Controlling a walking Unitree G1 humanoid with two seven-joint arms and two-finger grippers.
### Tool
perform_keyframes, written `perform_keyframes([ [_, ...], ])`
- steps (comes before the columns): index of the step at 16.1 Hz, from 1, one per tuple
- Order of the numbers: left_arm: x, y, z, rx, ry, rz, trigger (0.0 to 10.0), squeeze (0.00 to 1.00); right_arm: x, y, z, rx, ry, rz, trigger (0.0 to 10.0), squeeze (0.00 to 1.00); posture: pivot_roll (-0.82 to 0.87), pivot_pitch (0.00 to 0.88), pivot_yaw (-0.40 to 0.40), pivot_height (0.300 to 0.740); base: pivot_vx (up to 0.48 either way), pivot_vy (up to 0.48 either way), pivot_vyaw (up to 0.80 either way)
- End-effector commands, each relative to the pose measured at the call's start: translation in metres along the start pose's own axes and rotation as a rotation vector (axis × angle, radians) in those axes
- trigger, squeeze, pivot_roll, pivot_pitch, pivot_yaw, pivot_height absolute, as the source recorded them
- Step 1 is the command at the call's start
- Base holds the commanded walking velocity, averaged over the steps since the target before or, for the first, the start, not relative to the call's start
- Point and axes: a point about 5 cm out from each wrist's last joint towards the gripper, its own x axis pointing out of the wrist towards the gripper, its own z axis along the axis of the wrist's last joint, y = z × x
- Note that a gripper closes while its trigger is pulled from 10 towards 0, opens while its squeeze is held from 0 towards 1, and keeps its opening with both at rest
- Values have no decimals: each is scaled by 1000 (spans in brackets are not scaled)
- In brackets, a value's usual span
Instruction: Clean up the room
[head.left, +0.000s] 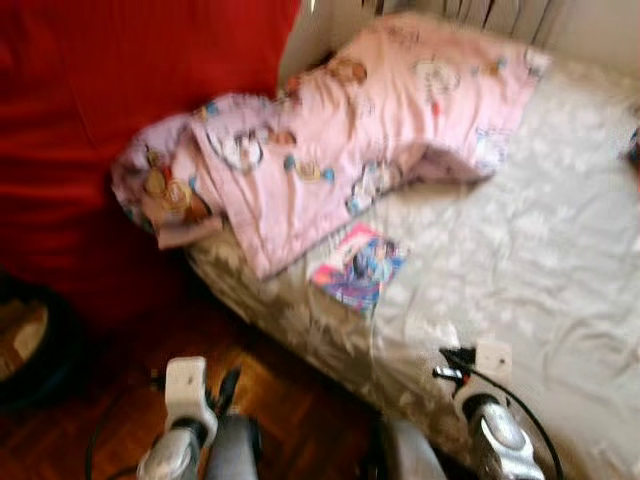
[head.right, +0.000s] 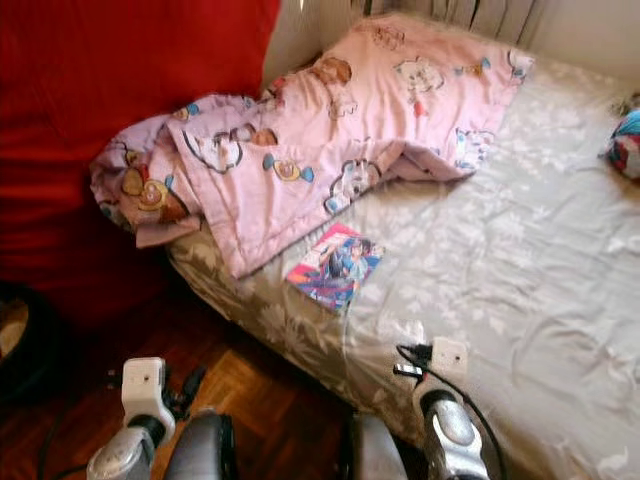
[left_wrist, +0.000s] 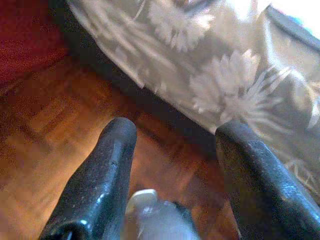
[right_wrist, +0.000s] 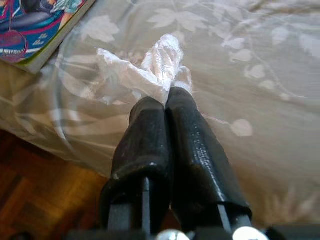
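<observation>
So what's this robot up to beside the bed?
It stands at the bed's edge, tidying up. Its right claw is shut on a bit of crumpled clear plastic, pinched just above the grey flowered bedspread. A comic book lies close by on the bed, and a pink blanket is heaped toward the head end. The left claw hangs open over the wooden floor, holding nothing.

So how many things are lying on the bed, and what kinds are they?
Pink blanket: 1
Comic book: 1
Crinkly clear plastic scrap, pinched by the right gripper: 1
Blue and red thing at the far bed edge, too cut off to name: 1
Total: 4
</observation>
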Motion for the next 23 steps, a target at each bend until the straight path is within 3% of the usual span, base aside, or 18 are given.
perform_keyframes([
  [1,-8,11,-22,-9,96,27,10000,0,-7,-8,-16,-12,74,-32,10000,0,60,93,-36,719,0,0,0],
  [4,-17,23,-47,-18,232,59,10000,0,-15,-17,-31,-27,141,-69,10000,0,54,76,-28,740,0,0,0],
  [6,-31,34,-73,-32,386,120,10000,0,-30,-29,-56,-45,253,-121,10000,0,34,56,-19,740,0,0,0],
  [8,-40,38,-85,-27,467,160,10000,0,-45,-38,-78,-71,368,-159,10000,0,27,48,-15,740,0,0,0],
  [11,-36,35,-82,-53,441,140,10000,0,-55,-40,-92,-71,427,-154,10000,0,20,40,-14,740,0,0,0],
  [16,-30,31,-80,-62,444,138,10000,0,-54,-31,-93,-102,440,-115,10000,0,17,82,-16,740,0,0,0],
  [23,-40,32,-91,-89,485,178,10000,0,-48,-21,-91,-108,433,-103,10000,0,17,122,-20,740,0,0,800],
])
